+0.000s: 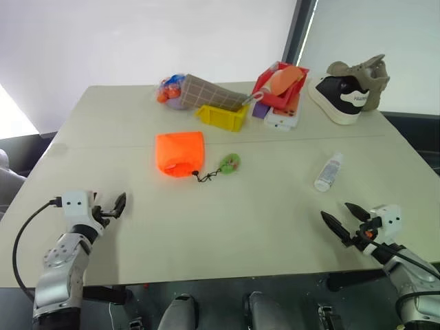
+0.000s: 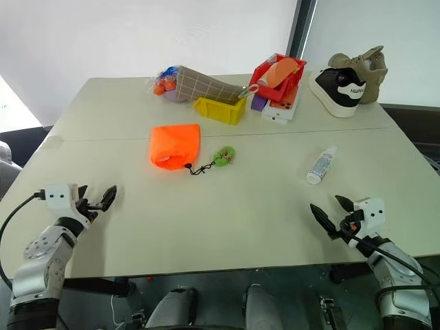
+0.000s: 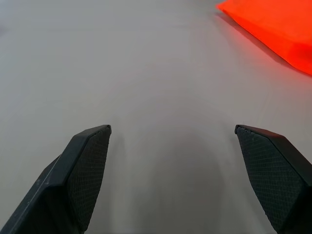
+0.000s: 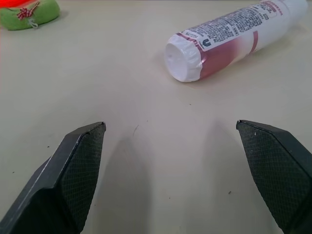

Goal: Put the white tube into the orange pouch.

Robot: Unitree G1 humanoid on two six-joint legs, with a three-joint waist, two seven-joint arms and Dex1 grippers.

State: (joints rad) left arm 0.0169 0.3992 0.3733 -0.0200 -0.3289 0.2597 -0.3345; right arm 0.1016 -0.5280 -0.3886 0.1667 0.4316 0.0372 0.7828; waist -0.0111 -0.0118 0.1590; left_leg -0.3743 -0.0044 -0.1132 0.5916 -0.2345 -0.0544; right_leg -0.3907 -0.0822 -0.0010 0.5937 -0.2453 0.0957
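While both grippers stand wide and empty, the white tube (image 1: pixel 328 172), lying right of the orange pouch (image 1: pixel 179 152), appears light, smooth, roll-prone; grip mid-body.

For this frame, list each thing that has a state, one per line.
White tube: lying on its side on the table, capped, not held.
Orange pouch: lying flat, cord and green tag trailing beside it.
Left gripper: open, empty.
Right gripper: open, empty, near the tube.
Shoe: upright at the far edge.
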